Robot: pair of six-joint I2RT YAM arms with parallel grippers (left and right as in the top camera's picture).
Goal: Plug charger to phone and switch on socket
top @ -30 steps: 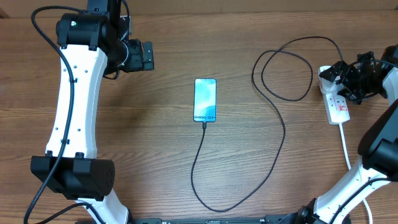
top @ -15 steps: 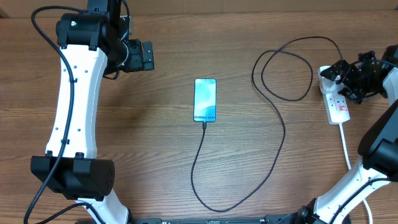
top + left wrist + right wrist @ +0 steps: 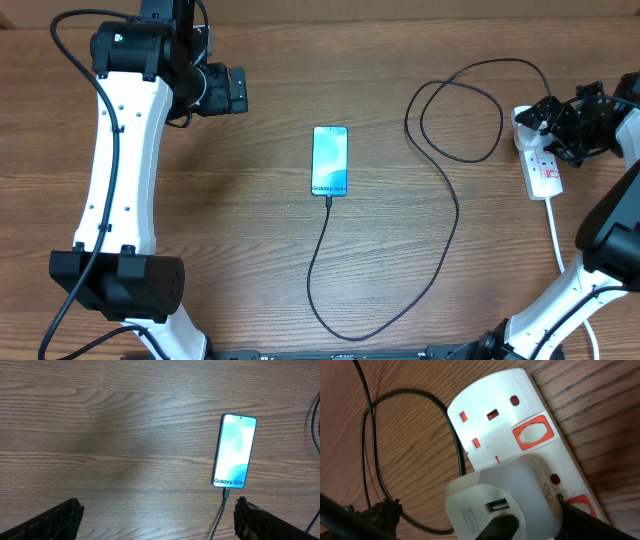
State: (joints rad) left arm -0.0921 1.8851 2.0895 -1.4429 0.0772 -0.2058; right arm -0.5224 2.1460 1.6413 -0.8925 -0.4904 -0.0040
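Observation:
The phone lies face up mid-table, cyan screen lit; it also shows in the left wrist view. The charger's thin black cable runs from the phone's near end, where its tip sits in the port, loops round and leads to the socket at the right. My left gripper is open and empty, up left of the phone. My right gripper hovers over the socket's far end, jaws open either side of a white adapter plugged into the strip. A red-framed switch sits beside the adapter.
The socket's thick white cord runs toward the front right by the right arm's base. The black cable forms a loop left of the socket and a long bend near the front edge.

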